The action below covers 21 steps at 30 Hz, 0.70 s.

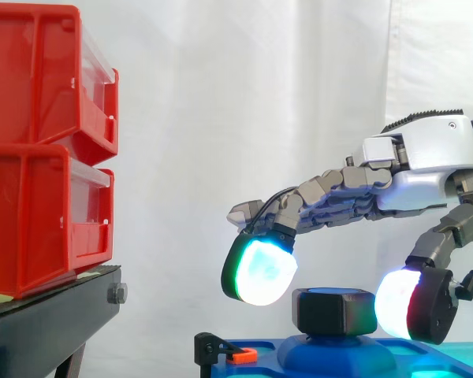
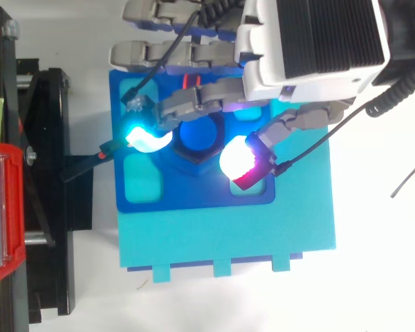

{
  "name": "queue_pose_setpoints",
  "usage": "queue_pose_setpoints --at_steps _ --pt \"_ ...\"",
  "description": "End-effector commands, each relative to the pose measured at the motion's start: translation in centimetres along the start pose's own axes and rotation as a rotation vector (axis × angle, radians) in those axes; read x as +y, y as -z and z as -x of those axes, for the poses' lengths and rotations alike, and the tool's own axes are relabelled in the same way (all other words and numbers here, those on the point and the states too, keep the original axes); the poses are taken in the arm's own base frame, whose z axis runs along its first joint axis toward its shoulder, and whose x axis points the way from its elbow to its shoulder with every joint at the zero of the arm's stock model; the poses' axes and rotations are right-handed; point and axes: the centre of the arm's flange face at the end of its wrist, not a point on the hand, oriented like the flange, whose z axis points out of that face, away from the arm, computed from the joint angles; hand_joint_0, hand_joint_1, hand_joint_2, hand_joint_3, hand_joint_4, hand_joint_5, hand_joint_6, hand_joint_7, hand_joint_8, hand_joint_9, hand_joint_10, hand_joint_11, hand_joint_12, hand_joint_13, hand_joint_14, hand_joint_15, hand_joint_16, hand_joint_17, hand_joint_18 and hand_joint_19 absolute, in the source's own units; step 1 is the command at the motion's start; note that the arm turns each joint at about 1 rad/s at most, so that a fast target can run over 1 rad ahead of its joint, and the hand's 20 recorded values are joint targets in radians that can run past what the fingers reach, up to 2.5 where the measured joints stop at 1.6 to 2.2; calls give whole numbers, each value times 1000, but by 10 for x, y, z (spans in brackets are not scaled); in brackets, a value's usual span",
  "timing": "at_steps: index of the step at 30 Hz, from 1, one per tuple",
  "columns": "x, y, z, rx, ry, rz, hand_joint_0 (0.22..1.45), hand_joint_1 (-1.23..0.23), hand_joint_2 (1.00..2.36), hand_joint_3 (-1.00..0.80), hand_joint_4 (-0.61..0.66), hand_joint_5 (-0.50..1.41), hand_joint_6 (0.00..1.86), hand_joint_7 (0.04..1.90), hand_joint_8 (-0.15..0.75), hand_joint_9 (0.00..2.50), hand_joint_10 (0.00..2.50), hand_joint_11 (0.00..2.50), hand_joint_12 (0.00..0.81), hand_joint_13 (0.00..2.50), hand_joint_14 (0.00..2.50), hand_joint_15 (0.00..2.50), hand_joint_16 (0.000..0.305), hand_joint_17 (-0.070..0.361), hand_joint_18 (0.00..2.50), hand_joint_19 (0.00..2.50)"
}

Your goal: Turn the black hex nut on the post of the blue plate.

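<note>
**Item:** black hex nut (image 1: 335, 311), sitting on the blue post (image 1: 337, 352) near the middle of the blue plate (image 2: 194, 197). I am seeing it upright, chunky and flat-sided. From above, the post's blue top is showing through its centre.

**Hand** (image 1: 426, 157): reaching in from the right, fingers curled down over the nut and, as far as I am judging, not pinching it. One cyan-green pad (image 1: 260, 272) is near the nut's upper left corner. The thumb's white-red pad (image 1: 400, 305) is sitting by its right side.

**Risks I am weighing:**
- The left pad is riding high and facing the top edge rather than a full flat. I am expecting it could slip over the corner once the turn starts, leaving the nut unturned.
- The pads are rounded and the flats look smooth, which is adding to that.
- A small black clamp with an orange tab (image 1: 238, 356) is sitting at the plate's left edge, close beneath that pad. A slipping finger could knock it.

**Surroundings:** red bins (image 1: 39, 142) on the black stand (image 1: 47, 315), standing well apart to the left.
</note>
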Motion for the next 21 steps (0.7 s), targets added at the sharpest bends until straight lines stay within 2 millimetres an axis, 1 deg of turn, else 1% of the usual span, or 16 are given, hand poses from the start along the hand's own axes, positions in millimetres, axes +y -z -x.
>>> queue_pose_setpoints --at_steps 1,13,21 --pt "-1 0 0 0 0 1 503 -783 1000 -500 -12 -300 501 634 119 0 0 0 314 0 0 0 47 105 0 35" --pt "-2 1 0 3 5 3 489 -770 1000 -500 26 -300 502 657 127 0 0 0 319 0 0 0 48 107 0 36" --pt "-5 3 0 6 5 7 434 -702 1000 -500 65 -300 502 682 148 0 0 0 340 0 0 0 52 117 0 44"
